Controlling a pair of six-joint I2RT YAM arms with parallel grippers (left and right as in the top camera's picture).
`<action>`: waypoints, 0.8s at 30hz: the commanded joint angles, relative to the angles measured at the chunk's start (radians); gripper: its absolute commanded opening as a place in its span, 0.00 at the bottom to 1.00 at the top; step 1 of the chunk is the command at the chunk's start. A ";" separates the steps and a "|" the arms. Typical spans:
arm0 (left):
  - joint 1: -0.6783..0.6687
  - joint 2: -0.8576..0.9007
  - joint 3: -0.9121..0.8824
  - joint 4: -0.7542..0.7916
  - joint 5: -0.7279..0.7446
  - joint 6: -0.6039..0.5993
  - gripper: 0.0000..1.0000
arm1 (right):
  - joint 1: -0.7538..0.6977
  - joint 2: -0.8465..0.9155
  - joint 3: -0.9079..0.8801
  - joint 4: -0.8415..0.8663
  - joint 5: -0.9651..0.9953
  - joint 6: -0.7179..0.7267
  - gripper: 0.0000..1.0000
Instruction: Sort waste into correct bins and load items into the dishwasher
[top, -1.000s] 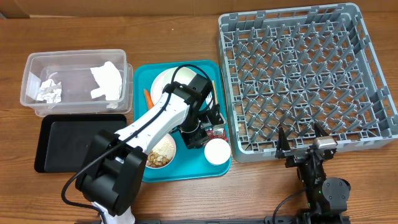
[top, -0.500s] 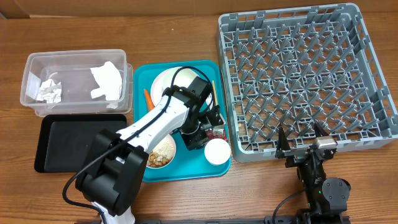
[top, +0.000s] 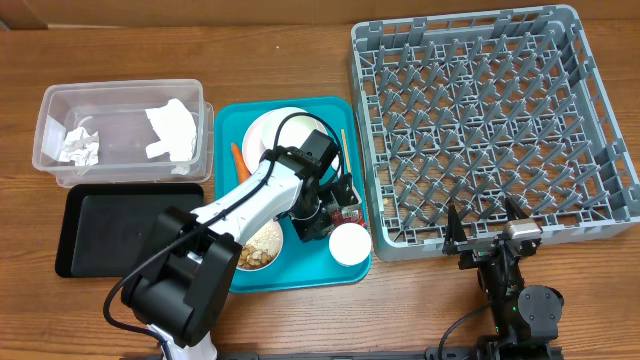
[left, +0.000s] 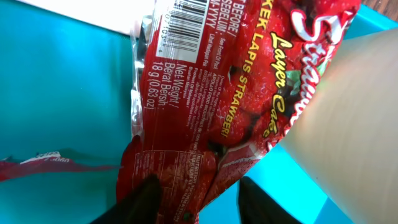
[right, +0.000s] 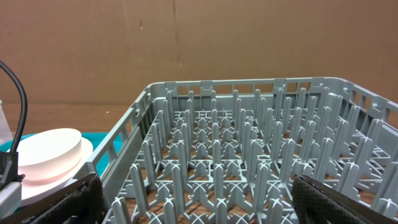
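Note:
A red shiny snack wrapper (left: 205, 93) lies on the teal tray (top: 300, 272), next to the small white cup (top: 349, 243). My left gripper (top: 336, 212) is low over it, and the left gripper (left: 202, 202) is partly open and closing. One fingertip (left: 146, 199) overlaps the wrapper's lower end, while the other stands off it with bare teal between. My right gripper (top: 486, 222) hangs open and empty at the front edge of the grey dishwasher rack (top: 460, 25), facing its pegs (right: 217, 143). The clear tub (top: 125, 90) holds two crumpled napkins (top: 170, 128). The black tray (top: 110, 230) lies in front of the tub.
On the teal tray are also a white plate (top: 268, 130), an orange carrot (top: 238, 155), a thin wooden stick (top: 343, 140) and a bowl of beige food bits (top: 258, 250). The left arm's white link (top: 250, 200) crosses the tray.
The left wrist has dropped slightly toward the wrapper and its jaws have narrowed a little. The right arm has not moved.

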 joint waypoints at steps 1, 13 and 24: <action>0.003 0.001 -0.005 0.003 0.001 -0.008 0.35 | -0.003 -0.005 -0.011 0.005 0.006 -0.003 1.00; 0.003 0.001 -0.004 0.003 -0.020 -0.034 0.04 | -0.003 -0.005 -0.011 0.005 0.006 -0.003 1.00; 0.003 0.000 0.084 -0.105 -0.028 -0.121 0.04 | -0.003 -0.005 -0.011 0.005 0.006 -0.003 1.00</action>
